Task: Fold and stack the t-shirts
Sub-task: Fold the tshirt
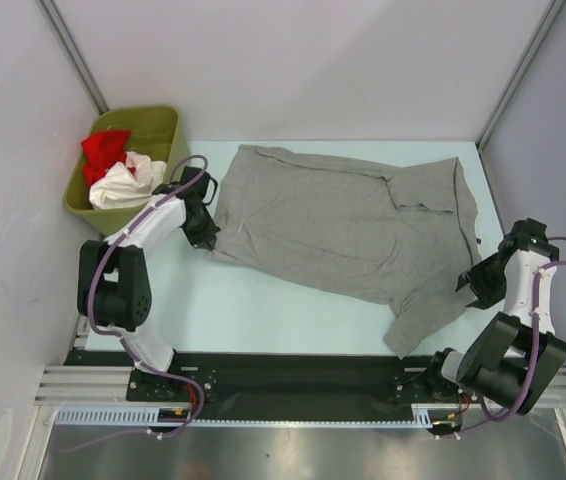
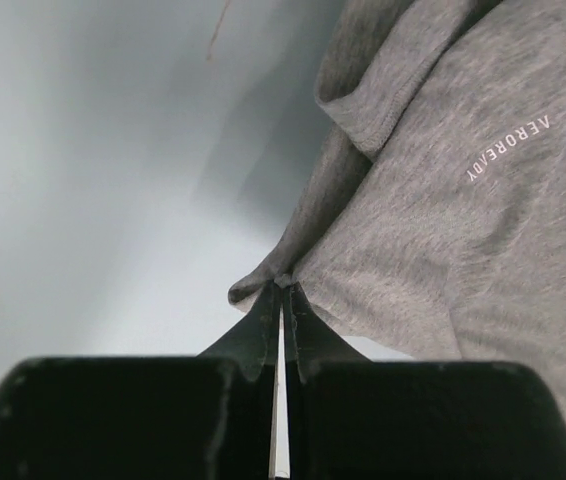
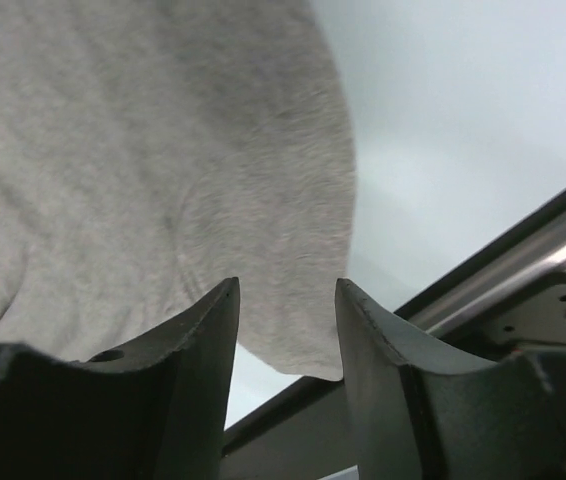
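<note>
Grey shirt (image 1: pixel 343 225) lies spread across the table (image 1: pixel 263 310), hem end to the left, collar end to the right, with some wrinkles near the collar. Left gripper (image 2: pixel 281 292) sits at the near hem corner. Its fingers are pressed together, pinching a small tuck of fabric right at that corner. This is judged a corner hold, so the cloth can be lifted and carried over without bunching. Right gripper (image 3: pixel 285 295) is low over the near sleeve (image 1: pixel 423 315) at the other end, fingers spread, fabric edge showing in the gap, nothing clamped yet. Whether its tips touch the cloth cannot be told. Judgement: the two arms are taking matching points along the near edge so that one fold brings that edge over evenly, and the right side needs its pinch first. Bin (image 1: pixel 168 125) stands at the far-left corner and holds a red shirt (image 1: pixel 103 150) and a white shirt (image 1: pixel 123 185), both crumpled, the white lying against the red on the near side. No folded stack is visible, so the task is judged to be at its first fold.
</note>
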Tool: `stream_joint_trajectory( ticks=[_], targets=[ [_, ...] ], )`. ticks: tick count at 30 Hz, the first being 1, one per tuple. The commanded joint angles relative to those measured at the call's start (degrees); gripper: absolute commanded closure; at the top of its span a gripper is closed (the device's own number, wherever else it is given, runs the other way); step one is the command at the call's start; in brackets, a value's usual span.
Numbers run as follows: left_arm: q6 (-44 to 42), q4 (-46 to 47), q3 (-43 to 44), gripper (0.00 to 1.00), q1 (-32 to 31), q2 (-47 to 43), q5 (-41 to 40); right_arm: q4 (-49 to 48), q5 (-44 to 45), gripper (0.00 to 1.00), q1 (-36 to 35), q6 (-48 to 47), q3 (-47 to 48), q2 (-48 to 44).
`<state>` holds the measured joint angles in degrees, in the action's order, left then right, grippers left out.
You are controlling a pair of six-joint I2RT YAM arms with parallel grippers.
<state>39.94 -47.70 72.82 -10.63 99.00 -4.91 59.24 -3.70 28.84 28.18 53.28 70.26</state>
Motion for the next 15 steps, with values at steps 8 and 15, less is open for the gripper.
stream_joint_trajectory(
  ticks=[8, 15],
  targets=[
    [-4.08, -1.34, -2.06, 1.0, 0.17, -2.31, -4.4, -1.84, 4.5, 0.37, 2.62, -0.25, -1.59, 7.34],
    [-7.68, -0.99, -3.47, 1.0, 2.11, -2.94, -5.73, -7.47, 7.32, 0.34, 5.69, -0.5, -3.61, 10.77]
  ],
)
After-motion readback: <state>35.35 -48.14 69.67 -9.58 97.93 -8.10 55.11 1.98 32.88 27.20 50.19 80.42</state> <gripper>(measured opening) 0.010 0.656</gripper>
